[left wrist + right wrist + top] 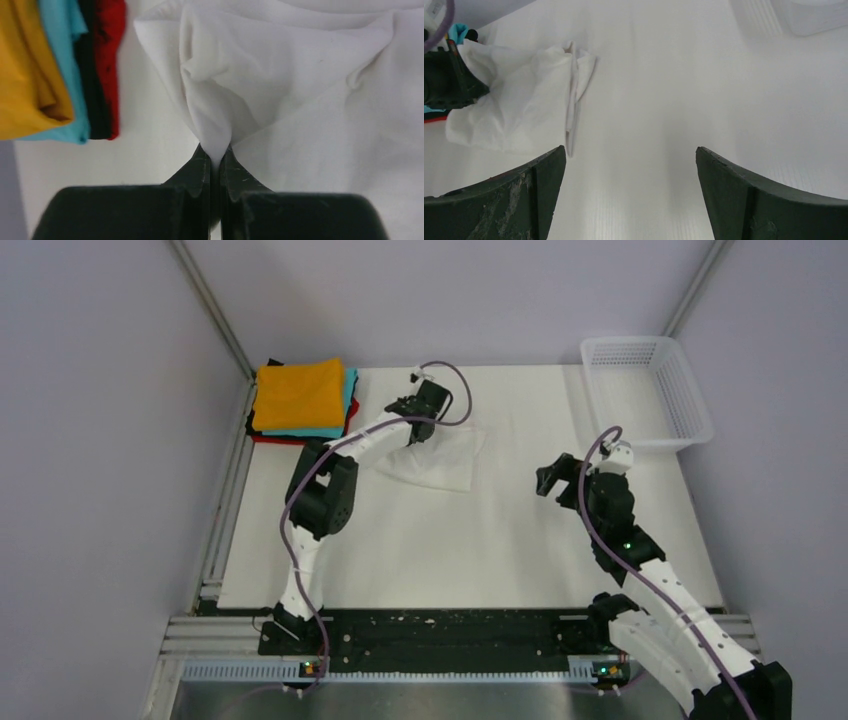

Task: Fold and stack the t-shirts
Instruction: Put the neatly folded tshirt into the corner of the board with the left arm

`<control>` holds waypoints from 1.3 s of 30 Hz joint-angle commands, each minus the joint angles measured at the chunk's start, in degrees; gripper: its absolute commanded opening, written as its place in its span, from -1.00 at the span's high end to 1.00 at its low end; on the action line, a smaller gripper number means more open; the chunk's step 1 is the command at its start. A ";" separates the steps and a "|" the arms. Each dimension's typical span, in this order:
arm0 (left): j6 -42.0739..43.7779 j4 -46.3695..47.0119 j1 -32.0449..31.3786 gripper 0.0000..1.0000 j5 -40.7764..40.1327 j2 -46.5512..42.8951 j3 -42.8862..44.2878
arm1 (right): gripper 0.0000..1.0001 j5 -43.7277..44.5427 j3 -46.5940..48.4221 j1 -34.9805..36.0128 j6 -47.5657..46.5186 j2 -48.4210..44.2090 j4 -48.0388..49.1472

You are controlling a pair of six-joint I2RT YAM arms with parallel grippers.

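**Left pinch set on the white shirt; right arm standing off, jaws wide**

Left gripper (216,159): the two fingers are pressed together with a fold of the white t-shirt (305,105) caught between the tips. The cloth rises out of the pinch in a narrow peak, then fans out ahead of the fingers and to their right. The bite looks to be near an edge or corner of the bundle. Judgement: that spot gives a handle for dragging or lifting the whole piece without spilling its folds.

White t-shirt: lies folded and compact on the table (480,540), directly ahead of the left fingertips. I cannot tell how many layers the pinch holds.

Folded stack (300,400): ahead and left of the left fingers, just beside the white cloth but not touching it in the wrist view. It shows as orange shirt (27,70), teal shirt (62,65), black shirt (92,75) and red shirt (110,60), edges roughly aligned. Judgement: the white piece sits this near because the stack is where it goes next.

Right gripper (629,167): fingers spread wide, nothing between them. The white t-shirt is ahead and to its left, well apart. The basket (811,20) is ahead and to its right. Judgement: it is parked clear so the left arm can work alone.

Risk: a thin pinch on soft cotton may slip or unfold the bundle under load.
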 commanded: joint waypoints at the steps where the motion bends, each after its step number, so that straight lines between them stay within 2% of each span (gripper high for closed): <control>1: 15.19 9.85 1.99 1.00 -9.96 -9.25 -1.93 | -0.98 2.38 0.33 -0.05 -0.86 -1.32 -0.68; 9: 28.77 18.05 6.18 1.00 -12.34 -12.35 -0.66 | -0.98 4.59 0.67 -0.13 -1.45 -1.44 -1.66; 15: 33.29 18.54 8.67 1.00 -12.05 -12.83 3.29 | -0.98 7.08 0.60 -0.07 -1.59 -1.60 -2.21; 24: 35.08 17.08 11.33 1.00 -12.29 -13.23 9.63 | -0.98 9.22 0.89 -0.06 -1.46 -1.52 -3.04; 28: 35.63 16.36 12.18 1.00 -14.77 -12.96 13.23 | -0.97 10.52 1.03 -0.07 -0.92 -1.11 -3.35; 39: 33.60 12.84 15.17 1.00 -11.26 -15.11 19.97 | -0.98 13.13 1.00 -0.12 0.09 -0.53 -4.13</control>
